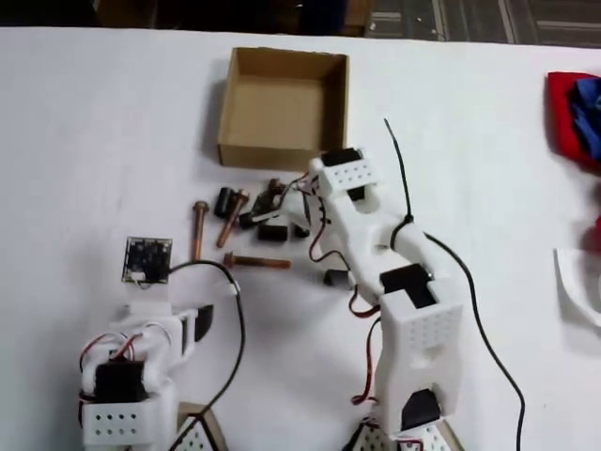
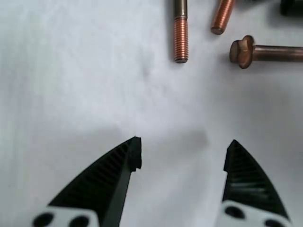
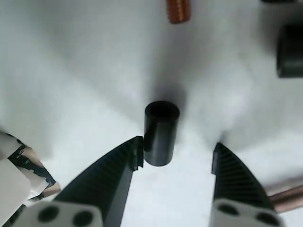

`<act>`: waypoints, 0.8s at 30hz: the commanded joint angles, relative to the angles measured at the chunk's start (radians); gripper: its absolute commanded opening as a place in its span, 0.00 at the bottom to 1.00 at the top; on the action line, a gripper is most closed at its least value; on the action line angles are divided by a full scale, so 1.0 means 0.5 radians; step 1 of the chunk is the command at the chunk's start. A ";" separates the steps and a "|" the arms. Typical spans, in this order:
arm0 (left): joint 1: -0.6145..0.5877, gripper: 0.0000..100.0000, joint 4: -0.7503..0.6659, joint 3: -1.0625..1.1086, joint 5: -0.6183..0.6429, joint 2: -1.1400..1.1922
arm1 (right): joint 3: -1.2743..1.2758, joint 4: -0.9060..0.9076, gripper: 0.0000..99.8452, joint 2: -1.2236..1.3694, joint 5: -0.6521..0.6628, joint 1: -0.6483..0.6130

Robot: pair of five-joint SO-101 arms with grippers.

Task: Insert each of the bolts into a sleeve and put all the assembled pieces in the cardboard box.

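bolts and sleeves lie loose on the table just in front of the cardboard box, none joined yet. the right end effector is spread around an upright sleeve close against one finger, likely to steady it for a bolt. the left end effector, farther from the box, is spread and holds nothing.

White table; dark floor beyond far edge; red-blue cloth at right.
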 commanded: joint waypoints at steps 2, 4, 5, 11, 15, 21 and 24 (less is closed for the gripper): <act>-0.018 0.30 0.006 0.035 0.015 -0.040 | 0.021 -0.051 0.24 0.072 -0.046 -0.106; -0.018 0.30 0.006 0.035 0.015 -0.040 | 0.021 -0.051 0.24 0.081 -0.117 -0.121; -0.018 0.30 0.006 0.035 0.015 -0.040 | 0.021 -0.054 0.24 0.081 -0.135 -0.121; -0.018 0.30 0.006 0.035 0.015 -0.040 | 0.071 -0.060 0.24 0.066 -0.150 -0.106; -0.018 0.30 0.006 0.035 0.015 -0.040 | 0.245 -0.109 0.24 0.023 -0.150 -0.103; -0.018 0.30 0.006 0.035 0.015 -0.040 | 0.592 -0.450 0.24 -0.269 -0.150 -0.069; -0.018 0.30 0.006 0.035 0.015 -0.040 | 0.776 -0.606 0.24 -0.422 -0.150 -0.097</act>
